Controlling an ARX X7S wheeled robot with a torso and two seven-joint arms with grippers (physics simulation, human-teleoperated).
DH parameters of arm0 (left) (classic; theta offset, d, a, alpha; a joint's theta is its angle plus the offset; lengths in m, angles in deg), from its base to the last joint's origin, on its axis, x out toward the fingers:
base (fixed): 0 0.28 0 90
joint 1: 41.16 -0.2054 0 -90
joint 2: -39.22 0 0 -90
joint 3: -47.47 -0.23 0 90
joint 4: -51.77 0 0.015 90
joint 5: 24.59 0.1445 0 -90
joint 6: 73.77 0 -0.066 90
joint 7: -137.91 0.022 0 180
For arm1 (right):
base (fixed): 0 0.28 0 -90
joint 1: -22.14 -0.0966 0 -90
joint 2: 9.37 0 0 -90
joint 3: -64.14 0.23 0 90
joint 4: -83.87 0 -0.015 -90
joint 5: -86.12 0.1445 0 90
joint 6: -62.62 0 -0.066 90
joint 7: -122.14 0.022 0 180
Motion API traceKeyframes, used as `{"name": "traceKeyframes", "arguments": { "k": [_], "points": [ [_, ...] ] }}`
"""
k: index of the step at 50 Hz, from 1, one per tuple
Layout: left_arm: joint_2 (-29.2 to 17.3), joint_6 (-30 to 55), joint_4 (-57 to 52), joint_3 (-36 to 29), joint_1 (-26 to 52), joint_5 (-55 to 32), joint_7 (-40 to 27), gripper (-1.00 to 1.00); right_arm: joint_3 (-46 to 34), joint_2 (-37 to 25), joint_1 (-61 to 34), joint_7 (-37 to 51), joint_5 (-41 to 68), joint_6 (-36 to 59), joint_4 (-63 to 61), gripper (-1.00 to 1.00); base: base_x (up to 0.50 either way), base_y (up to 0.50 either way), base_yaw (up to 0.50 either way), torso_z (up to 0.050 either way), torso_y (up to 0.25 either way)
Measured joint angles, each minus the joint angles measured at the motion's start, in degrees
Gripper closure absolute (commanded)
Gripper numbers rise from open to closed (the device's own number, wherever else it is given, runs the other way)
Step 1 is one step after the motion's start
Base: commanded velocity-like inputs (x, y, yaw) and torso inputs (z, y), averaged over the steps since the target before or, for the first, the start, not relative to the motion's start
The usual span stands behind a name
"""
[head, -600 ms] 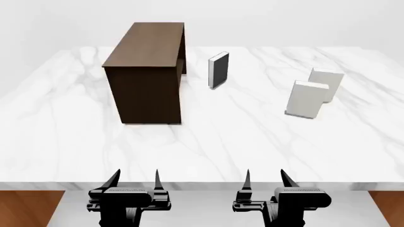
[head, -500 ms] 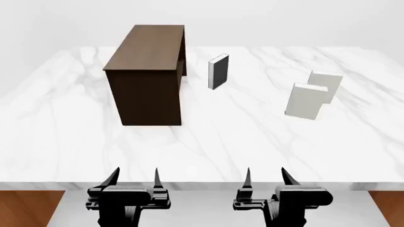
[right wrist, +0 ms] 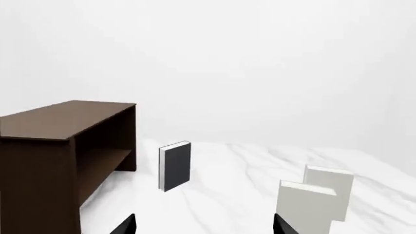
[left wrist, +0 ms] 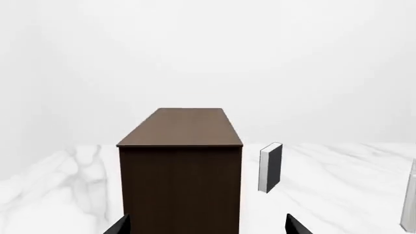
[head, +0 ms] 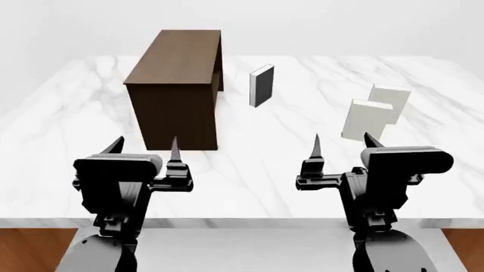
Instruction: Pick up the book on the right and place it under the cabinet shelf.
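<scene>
Head view shows my right gripper point(head: 340, 144) and left gripper point(head: 144, 148) spread wide, empty. Two white books stand upright at right; I aim for the rightmost book point(head: 391, 103), well apart from the cabinet shelf point(head: 175, 85).

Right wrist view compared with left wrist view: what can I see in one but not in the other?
Only the right wrist view shows the open side of the cabinet shelf with its inner board, and both white books standing whole on the right.

Only the left wrist view shows the cabinet's closed end panel straight on, hiding the inside; just a pale sliver at that picture's right edge hints at one white book.

Both show the cabinet's brown top, the dark book standing upright beside it, the marble table, and black fingertips at the lower edge.
</scene>
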Motion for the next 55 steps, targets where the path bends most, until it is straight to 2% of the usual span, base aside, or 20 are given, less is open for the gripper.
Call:
{"name": "traceKeyframes", "arguments": {
  "k": [9, 22, 38, 55],
  "points": [
    [-1.5, 11.9, -4.7, 0.4, 10.0, -2.4, -0.5, -1.0, 0.2, -1.8, -11.0, 0.0, 1.1, 11.6, -4.2, -1.0, 0.0, -0.04, 0.0, 0.0, 0.0],
    [-3.0, 22.8, -7.0, 0.7, 21.4, -4.9, -0.6, -1.0, 0.2, -4.1, -23.8, -0.1, 2.0, 22.0, -6.3, -1.0, 0.0, -0.41, 0.0, 0.0, 0.0],
    [-4.1, 27.8, -8.5, 1.0, 26.4, -6.4, -1.0, -1.0, 0.8, -6.2, -30.6, -0.5, 2.5, 27.0, -7.0, -1.0, 0.05, -0.44, 0.0, 0.0, 0.0],
    [-4.8, 29.7, -9.2, 0.9, 29.1, -7.5, -1.4, -1.0, 0.9, -7.0, -34.4, -0.7, 3.1, 28.8, -7.3, -1.0, 0.43, -0.2, 0.0, 0.0, 0.0]
  ]
}}
